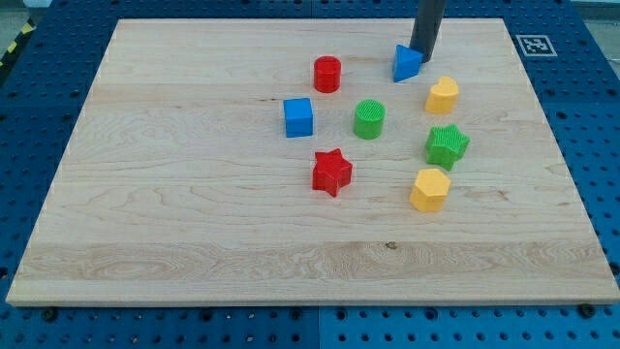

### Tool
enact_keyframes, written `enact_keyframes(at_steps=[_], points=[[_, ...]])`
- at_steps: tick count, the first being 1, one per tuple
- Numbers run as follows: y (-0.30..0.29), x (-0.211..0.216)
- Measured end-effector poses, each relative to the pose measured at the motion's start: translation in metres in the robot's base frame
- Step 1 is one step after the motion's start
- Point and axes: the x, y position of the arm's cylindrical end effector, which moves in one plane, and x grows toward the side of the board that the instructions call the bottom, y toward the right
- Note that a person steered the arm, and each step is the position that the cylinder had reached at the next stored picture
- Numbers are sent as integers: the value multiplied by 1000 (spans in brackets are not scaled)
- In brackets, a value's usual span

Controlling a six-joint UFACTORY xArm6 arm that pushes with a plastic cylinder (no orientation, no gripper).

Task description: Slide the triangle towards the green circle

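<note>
The blue triangle (407, 63) lies near the view's top, right of centre. The green circle (369, 119) stands below and to the left of it, a short gap away. My tip (420, 53) comes down from the view's top and rests against the triangle's upper right side. The rod above it is dark and upright.
A red circle (327, 74) stands left of the triangle. A blue cube (298, 117) is left of the green circle. A red star (331, 172) lies below it. A yellow block (443, 95), a green star (447, 145) and another yellow block (429, 189) line the right.
</note>
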Motion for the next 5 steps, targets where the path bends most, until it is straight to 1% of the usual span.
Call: enact_keyframes(at_steps=[3,5], points=[[-29,2],[-31,2]])
